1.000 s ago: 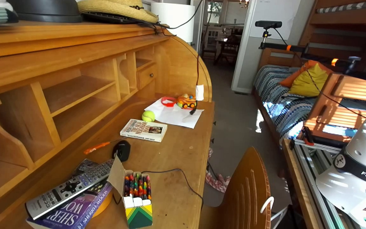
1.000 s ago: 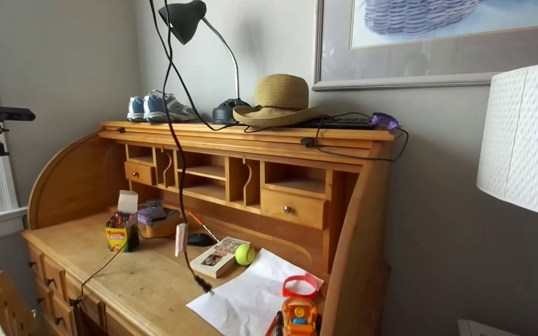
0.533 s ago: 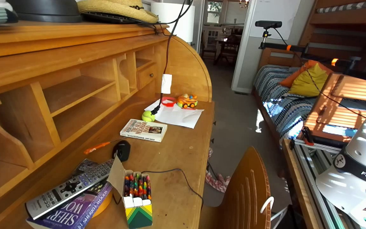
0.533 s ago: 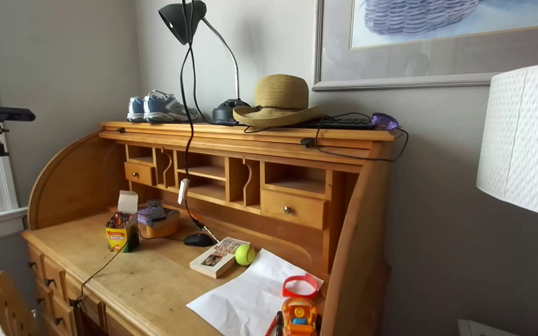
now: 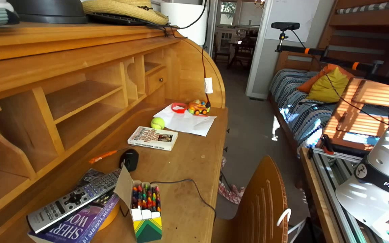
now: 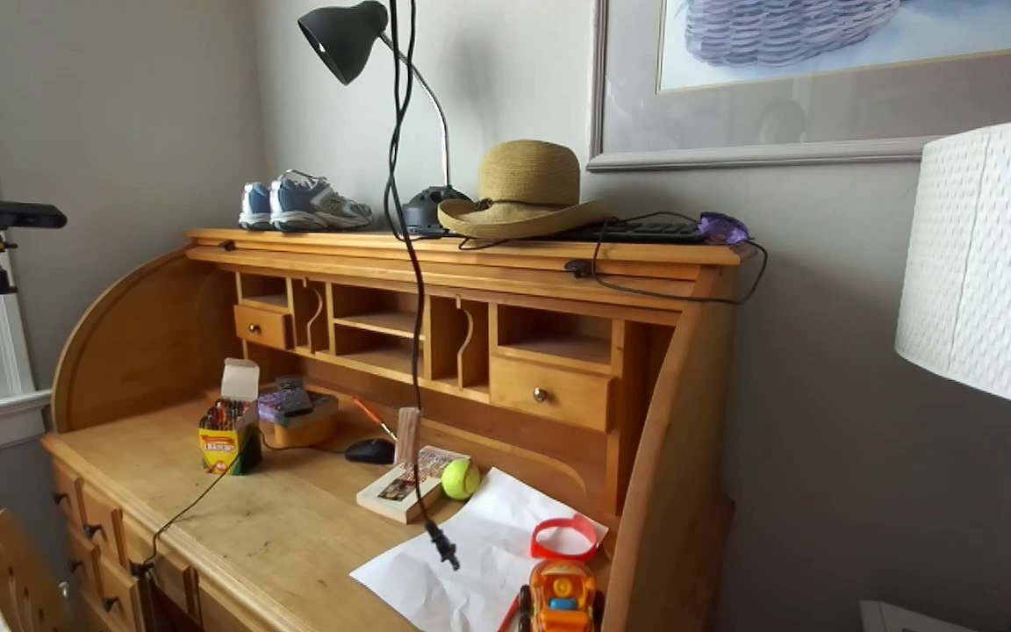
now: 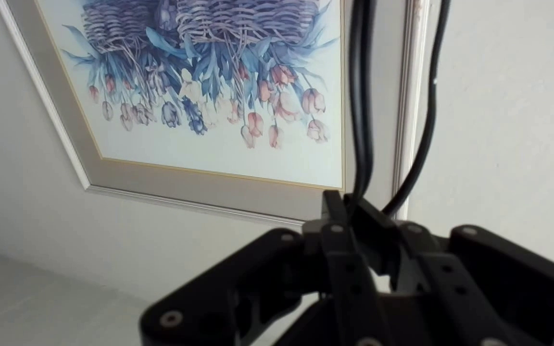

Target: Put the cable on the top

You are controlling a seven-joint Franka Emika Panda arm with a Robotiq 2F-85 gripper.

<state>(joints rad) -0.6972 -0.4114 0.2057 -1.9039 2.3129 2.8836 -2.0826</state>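
The black cable hangs from above in front of the desk hutch, with a white label and a plug at its lower end. It also shows in an exterior view, its plug just above the toy car. A second strand curves toward the top ledge near the lamp base. In the wrist view my gripper is shut on the cable, which passes between the fingertips; another strand runs beside the right finger. My gripper is out of both exterior views. The ledge also shows in an exterior view.
On the ledge stand shoes, a lamp, a straw hat and a keyboard. Below are a crayon box, a book, a tennis ball and a toy car. A framed picture hangs behind.
The hanging cable has moved right across the hutch in an exterior view, from left of the lamp to in front of its base. Its label and plug swing. The desk objects have not moved.
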